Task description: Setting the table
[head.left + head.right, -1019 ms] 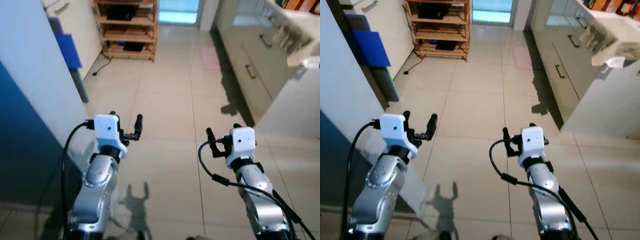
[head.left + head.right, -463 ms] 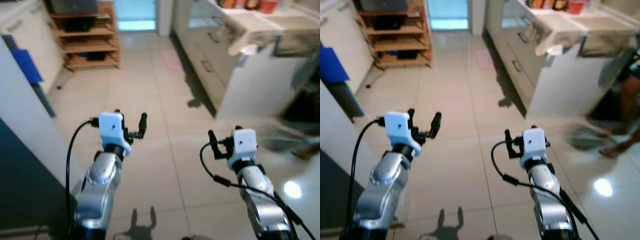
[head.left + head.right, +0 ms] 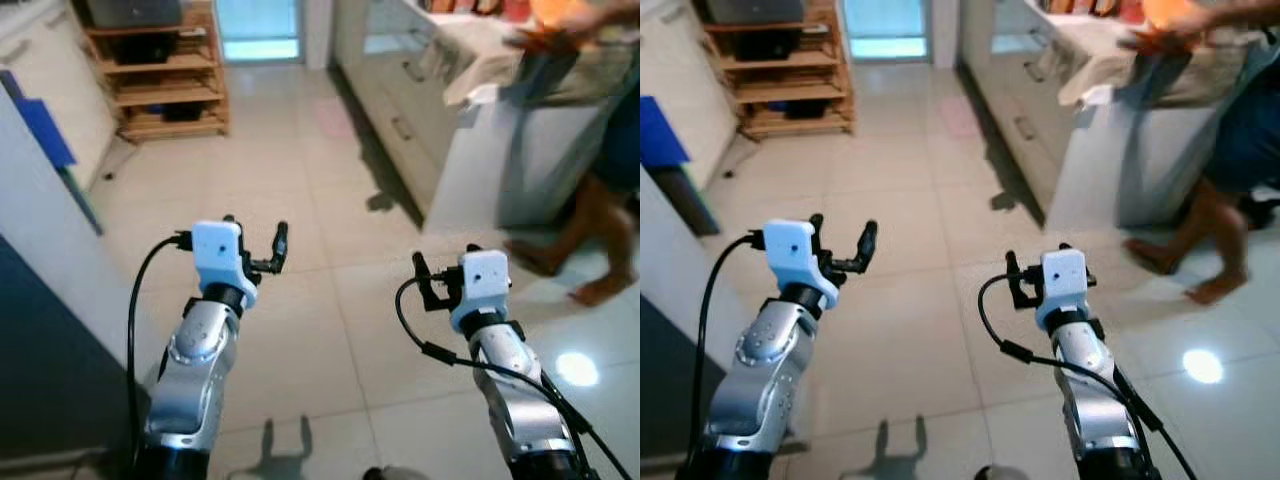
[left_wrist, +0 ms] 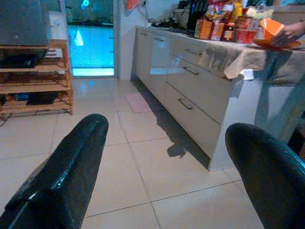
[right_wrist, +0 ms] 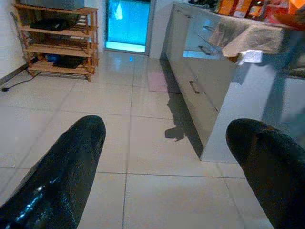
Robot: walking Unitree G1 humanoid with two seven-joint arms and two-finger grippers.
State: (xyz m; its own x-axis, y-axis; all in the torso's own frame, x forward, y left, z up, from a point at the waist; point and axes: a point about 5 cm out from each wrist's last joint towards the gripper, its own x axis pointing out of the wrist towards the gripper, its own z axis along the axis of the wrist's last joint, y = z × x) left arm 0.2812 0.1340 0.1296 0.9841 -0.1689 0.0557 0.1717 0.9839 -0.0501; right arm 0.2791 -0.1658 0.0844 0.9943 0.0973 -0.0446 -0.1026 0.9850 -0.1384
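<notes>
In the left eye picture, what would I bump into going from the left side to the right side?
Blue panel on the white wall → wooden shelf rack → left gripper → small pink floor mat → right gripper → white kitchen counter with a cloth over it → a person's bare legs.

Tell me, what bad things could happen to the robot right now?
1. A barefoot person is stepping across the tiles just ahead on its right. Rolling forward, the right gripper could bump their legs.
2. The person's hand is at an orange bowl on the counter, so reaching there now might knock it.
3. The tiled floor looks shiny, perhaps slippery.
Both grippers, including the left gripper, are open and carry nothing.
</notes>
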